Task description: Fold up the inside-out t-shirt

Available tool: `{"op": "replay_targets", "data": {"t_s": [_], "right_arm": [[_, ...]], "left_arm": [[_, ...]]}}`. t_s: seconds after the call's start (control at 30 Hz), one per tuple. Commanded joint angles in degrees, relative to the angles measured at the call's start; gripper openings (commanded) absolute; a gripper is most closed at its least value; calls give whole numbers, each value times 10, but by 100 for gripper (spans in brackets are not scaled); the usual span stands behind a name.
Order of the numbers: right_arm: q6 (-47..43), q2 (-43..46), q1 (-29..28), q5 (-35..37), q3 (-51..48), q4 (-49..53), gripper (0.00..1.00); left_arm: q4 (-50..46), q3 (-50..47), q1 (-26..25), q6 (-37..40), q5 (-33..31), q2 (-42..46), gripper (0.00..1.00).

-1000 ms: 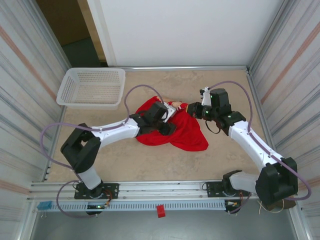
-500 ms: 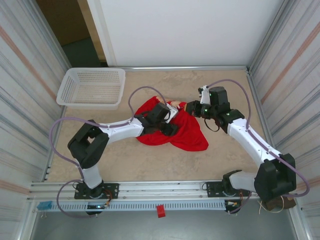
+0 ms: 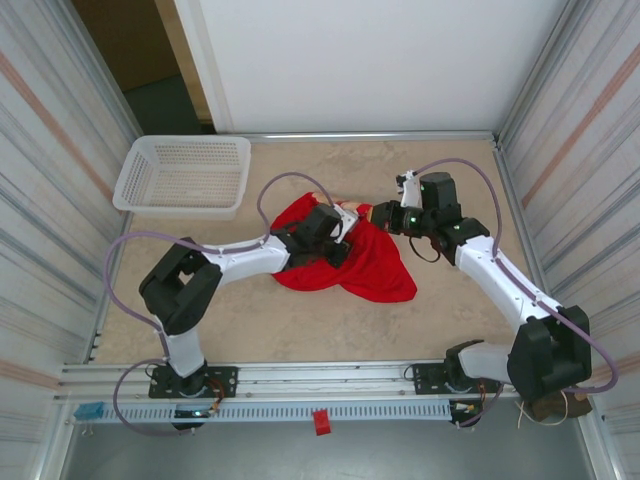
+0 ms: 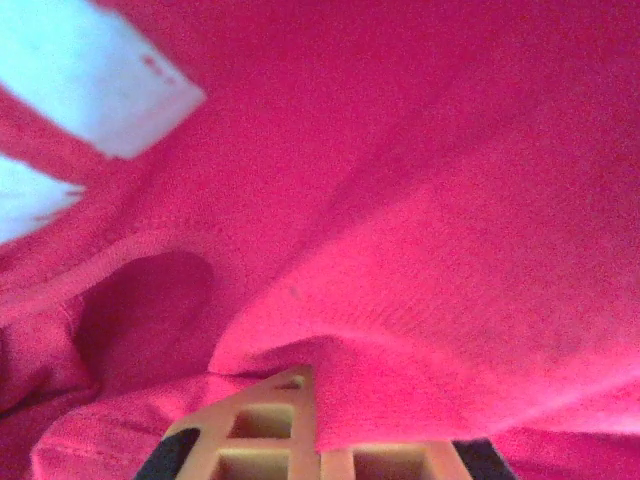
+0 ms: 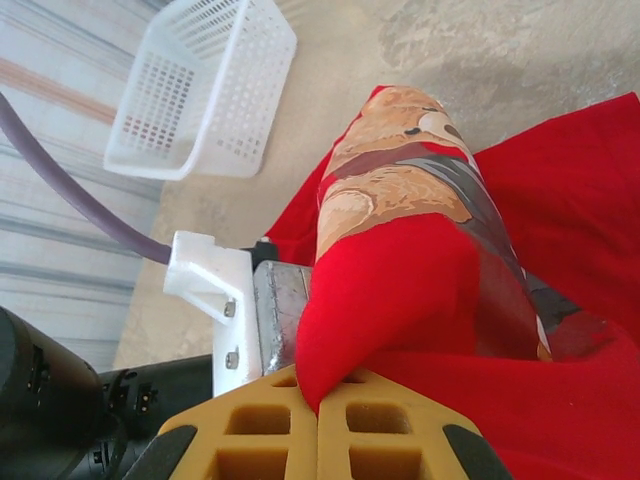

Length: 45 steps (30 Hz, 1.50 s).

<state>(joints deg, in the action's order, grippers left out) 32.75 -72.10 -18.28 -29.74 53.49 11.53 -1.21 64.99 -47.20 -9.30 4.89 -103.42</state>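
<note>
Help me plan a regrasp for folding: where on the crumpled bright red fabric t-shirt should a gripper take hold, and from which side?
Probably its near-right corner, from the right: there the bright red fabric t-shirt lies flat and pointed on the table, apart from the left gripper and right gripper.

matt red cloth t-shirt [image 3: 365, 265], perforated plastic basket [image 3: 185, 175]

t-shirt [image 3: 375, 275] on table [image 3: 300, 320] centre | basket [image 3: 182, 175] behind-left | left tool [image 3: 340, 230] seemingly inside it | right tool [image 3: 372, 214] at far-right edge
</note>
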Motion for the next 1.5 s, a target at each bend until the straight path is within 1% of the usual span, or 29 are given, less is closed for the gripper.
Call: {"op": "replay_targets", "data": {"t_s": [0.0, 0.03, 0.17, 0.2, 0.27, 0.3, 0.37, 0.4, 0.5, 0.57, 0.67, 0.77, 0.87, 1.0, 1.1, 1.13, 1.17, 1.27, 1.33, 1.37, 1.4, 1.43, 1.47], "right_arm": [[-2, -14, 12, -13, 14, -12, 0], [-3, -18, 16, -10, 14, -12, 0], [-14, -67, 30, 12, 25, -12, 0], [-18, -86, 34, 15, 33, -12, 10], [-20, -114, 43, 14, 44, -11, 37], [-19, -116, 47, 8, 47, -9, 45], [-16, -92, 48, 5, 42, -7, 51], [-15, -71, 47, 5, 37, -2, 52], [-10, 2, 39, 12, 22, 18, 54], [-12, 60, 21, 32, 6, 32, 58], [-3, 112, -12, 65, -14, 36, 63], [-5, 122, -58, 127, -29, 27, 71], [0, 103, -91, 176, -40, 12, 72], [7, 64, -102, 210, -46, -17, 71], [3, 26, -99, 224, -33, -32, 64], [0, 12, -96, 223, -23, -34, 60], [-3, 1, -92, 217, -13, -35, 55], [-13, -20, -86, 196, 14, -31, 50], [-27, -29, -85, 185, 33, -21, 35], [-32, -32, -85, 180, 39, -16, 25], [-38, -36, -81, 168, 46, -13, 10], [-44, -37, -77, 148, 51, -10, 0], [-51, -33, -73, 130, 53, -9, 0]], "left_arm": [[-2, 24, 28, -14, 53, 27, 0], [-2, 27, 41, -23, 87, 40, 0], [4, 58, 93, -77, 259, 85, 0], [8, 69, 103, -90, 295, 92, 0], [20, 87, 117, -114, 350, 100, 0], [31, 93, 123, -128, 373, 103, 0], [54, 103, 131, -157, 410, 106, 0], [68, 105, 135, -173, 426, 107, 0], [87, 107, 140, -202, 437, 110, 0], [95, 106, 143, -213, 446, 111, 0], [102, 107, 147, -222, 453, 115, 0], [111, 113, 149, -235, 461, 117, 0], [97, 129, 150, -237, 469, 119, 0], [85, 142, 150, -237, 474, 125, 0], [88, 147, 151, -243, 482, 128, 0], [88, 147, 152, -244, 484, 129, 0], [89, 147, 151, -245, 485, 130, 0], [95, 140, 153, -251, 489, 134, 0], [104, 131, 155, -258, 490, 137, 0], [112, 127, 156, -263, 492, 138, 0], [119, 123, 159, -270, 492, 139, 0], [128, 117, 163, -280, 489, 139, 0], [137, 111, 171, -291, 483, 139, 0]]}}
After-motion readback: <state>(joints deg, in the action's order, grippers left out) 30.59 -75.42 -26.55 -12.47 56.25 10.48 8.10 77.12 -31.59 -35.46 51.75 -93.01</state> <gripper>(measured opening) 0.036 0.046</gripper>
